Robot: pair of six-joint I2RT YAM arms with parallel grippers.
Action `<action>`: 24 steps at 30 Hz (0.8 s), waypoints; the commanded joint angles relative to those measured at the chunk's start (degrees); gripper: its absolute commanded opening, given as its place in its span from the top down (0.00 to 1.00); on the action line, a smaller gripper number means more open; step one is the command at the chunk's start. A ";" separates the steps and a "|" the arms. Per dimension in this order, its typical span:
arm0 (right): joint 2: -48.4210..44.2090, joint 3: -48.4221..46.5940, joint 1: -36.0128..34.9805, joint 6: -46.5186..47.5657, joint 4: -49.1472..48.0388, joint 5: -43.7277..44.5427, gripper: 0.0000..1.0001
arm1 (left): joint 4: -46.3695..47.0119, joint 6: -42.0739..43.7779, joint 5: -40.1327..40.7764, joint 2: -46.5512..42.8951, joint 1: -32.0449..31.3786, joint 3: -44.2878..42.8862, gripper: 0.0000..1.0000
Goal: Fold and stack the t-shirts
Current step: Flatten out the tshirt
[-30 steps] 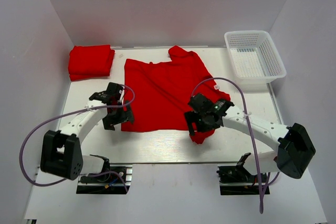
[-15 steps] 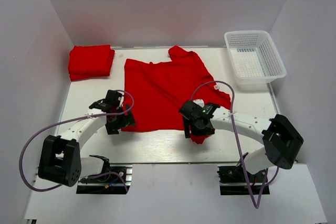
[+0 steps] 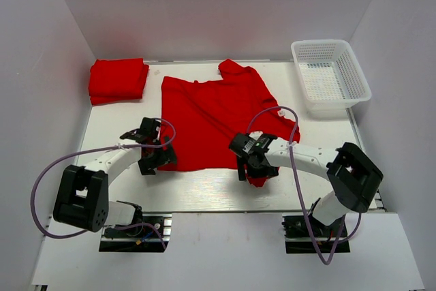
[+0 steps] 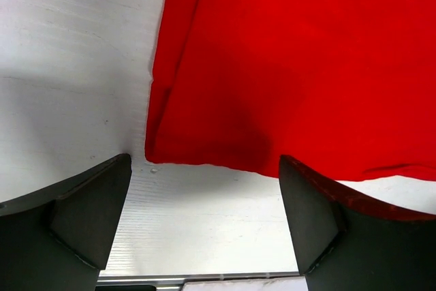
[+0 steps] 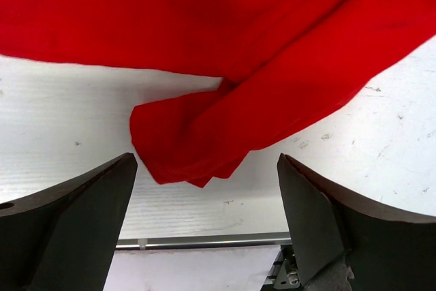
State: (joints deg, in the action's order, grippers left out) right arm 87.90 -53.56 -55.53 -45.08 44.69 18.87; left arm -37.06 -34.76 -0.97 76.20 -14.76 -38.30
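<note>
Red cloth shows in both wrist views, seen between parted fingers. At the near hem of the spread t-shirt (image 3: 218,114), the left gripper (image 3: 155,157) has edged closer over the last second. The hem's left corner (image 4: 160,146) now lies between its wide-open jaws, with nothing pinched. At the same hem's right end, the right gripper (image 3: 253,163) has turned and its elbow has folded in. Its jaws are likewise spread and empty above the bunched corner (image 5: 194,148), which is doubled over on the table (image 3: 204,192). The shirt itself has not shifted: it lies flat and unfolded, with one sleeve at its far edge. Beyond its far-left corner rest the folded t-shirts (image 3: 118,78), and off its far-right side stands the white mesh basket (image 3: 325,43). Assessment: both arms are positioned to grasp the near hem, and the fold has not begun.
</note>
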 commanded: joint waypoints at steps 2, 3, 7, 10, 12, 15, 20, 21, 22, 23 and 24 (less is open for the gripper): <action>1.66 -2.60 -0.37 -3.61 3.21 3.62 0.10 | 1.64 -0.92 1.76 1.31 -0.18 0.16 0.00; 1.66 -2.51 -0.46 -3.87 3.65 3.80 0.10 | 1.64 -0.92 2.29 1.32 -0.18 0.16 0.00; 1.66 -3.21 -0.72 -6.60 5.93 6.52 0.10 | 1.64 -1.45 2.29 1.84 -0.18 0.16 0.02; 1.75 -3.39 -0.90 -6.87 6.38 6.88 0.10 | 1.64 -1.97 3.87 1.84 -0.18 0.16 0.15; 2.10 -3.74 -1.07 -6.69 6.29 7.05 0.10 | 2.17 -1.97 5.00 1.32 -0.18 0.16 0.29; 2.63 -4.10 -1.16 -6.25 6.38 6.79 0.10 | 3.83 -1.97 6.15 1.32 -0.18 0.16 0.38; 2.45 -4.53 -1.25 -5.63 6.47 6.35 0.10 | 5.77 -1.97 6.77 4.91 0.61 0.69 0.55; 2.02 -4.45 -1.34 -5.72 6.64 6.35 0.10 | 6.29 -1.97 6.77 5.44 0.61 0.69 0.64; 1.93 -4.27 -1.34 -5.63 6.82 6.53 0.10 | 6.30 -1.97 6.77 6.06 0.09 0.69 0.86; 1.93 -4.18 -1.25 -5.55 6.56 6.35 0.10 | 6.30 -1.97 6.77 6.06 0.09 0.69 1.00; 1.93 -4.18 -1.16 -5.28 6.38 6.09 0.10 | 6.30 -1.97 6.16 6.06 0.09 0.69 1.00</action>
State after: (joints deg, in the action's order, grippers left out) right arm 90.08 -56.12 -56.38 -49.54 49.58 23.66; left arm -32.01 -36.84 4.05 80.03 -14.44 -39.20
